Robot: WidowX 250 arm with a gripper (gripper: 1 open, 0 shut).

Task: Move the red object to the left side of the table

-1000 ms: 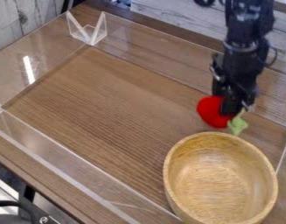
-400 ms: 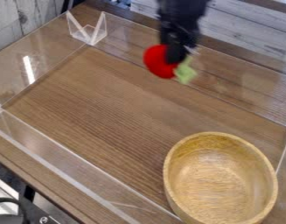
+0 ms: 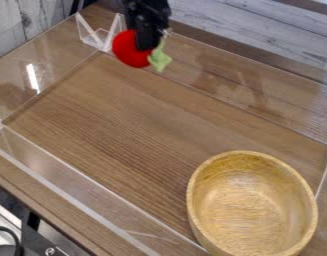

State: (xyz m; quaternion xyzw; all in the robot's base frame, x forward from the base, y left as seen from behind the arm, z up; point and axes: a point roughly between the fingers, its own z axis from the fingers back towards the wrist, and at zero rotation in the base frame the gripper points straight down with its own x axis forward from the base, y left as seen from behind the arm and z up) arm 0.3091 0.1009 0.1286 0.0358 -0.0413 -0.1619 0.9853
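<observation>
The red object, a small strawberry toy with a green leafy top, hangs in the air above the far left part of the table. My black gripper comes down from the top edge and is shut on the red object. The toy's green end sticks out to the lower right of the fingers. The arm above the gripper is cut off by the frame.
A round light wooden bowl stands at the near right corner. Low clear acrylic walls border the table, with a clear bracket at the far left corner, close behind the gripper.
The gripper has carried the red object from beside the bowl at the right, up and across to the far left of the table. The bowl has stayed put.
</observation>
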